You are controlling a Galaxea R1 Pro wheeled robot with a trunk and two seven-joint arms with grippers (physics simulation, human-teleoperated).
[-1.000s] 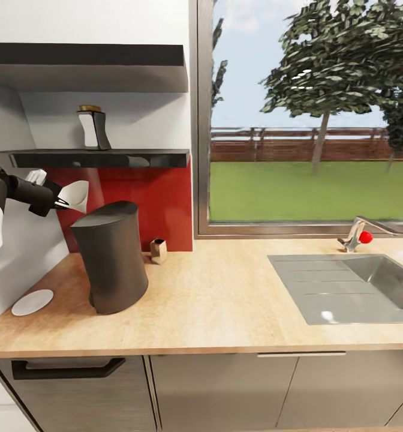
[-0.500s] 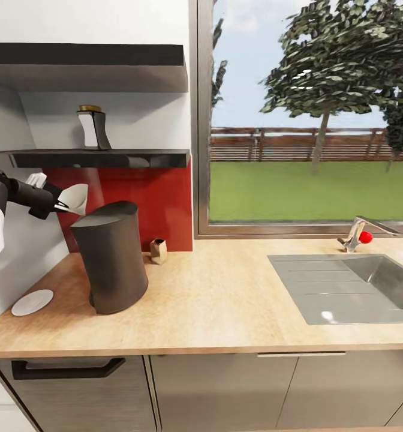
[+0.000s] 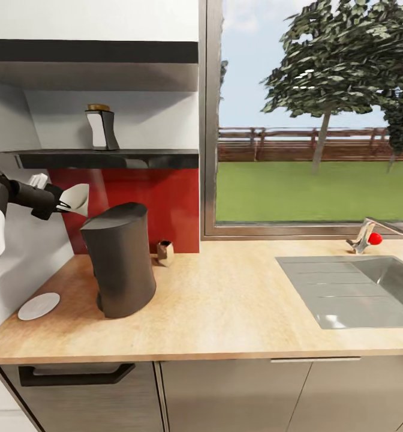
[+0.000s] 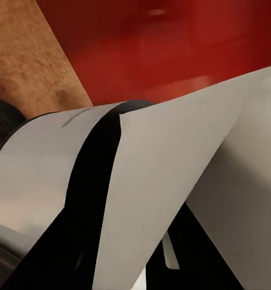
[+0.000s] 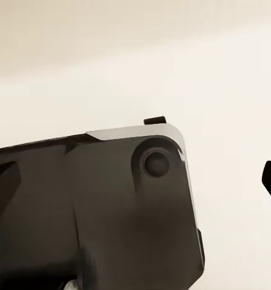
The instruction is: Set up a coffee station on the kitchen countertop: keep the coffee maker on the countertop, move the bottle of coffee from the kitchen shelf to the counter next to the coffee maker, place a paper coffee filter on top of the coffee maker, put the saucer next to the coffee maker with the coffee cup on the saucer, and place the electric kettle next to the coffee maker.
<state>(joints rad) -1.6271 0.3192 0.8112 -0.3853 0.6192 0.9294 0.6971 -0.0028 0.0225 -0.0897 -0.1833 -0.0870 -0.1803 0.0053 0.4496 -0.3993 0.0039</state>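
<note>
Head view gives me the left gripper (image 3: pixel 62 206) up at the left edge, its fingers pinching the paper coffee filter (image 3: pixel 77 197), a white cone held in the air above and to the left of the coffee maker (image 3: pixel 121 259). I see the filter apart from the machine's slanted top, not resting on it. The coffee maker stands upright on the kitchen countertop (image 3: pixel 225 312), toward its left end, in front of a red backsplash (image 3: pixel 165 198). The saucer (image 3: pixel 39 306) lies flat on the worktop to the left of the machine, near the front edge, with nothing on it. A small brown-and-white item (image 3: pixel 164 252) sits at the foot of the backsplash, just behind and to the right of the coffee maker; it is too small for me to name for certain. On the kitchen shelf (image 3: pixel 111 159) stands a black-and-white bottle-like container (image 3: pixel 103 128) with a brownish top. Further right I have the window (image 3: pixel 315 120), the steel sink (image 3: pixel 357 291) and a tap (image 3: pixel 367 235) with a red knob.

From the left wrist camera the filter (image 4: pixel 172 199) covers most of the picture, with red backsplash and a strip of wood beyond it.

From the right wrist camera I get a dark housing (image 5: pixel 99 205) against a pale surface; whether the right fingers are spread or pressed together, I cannot tell.
</note>
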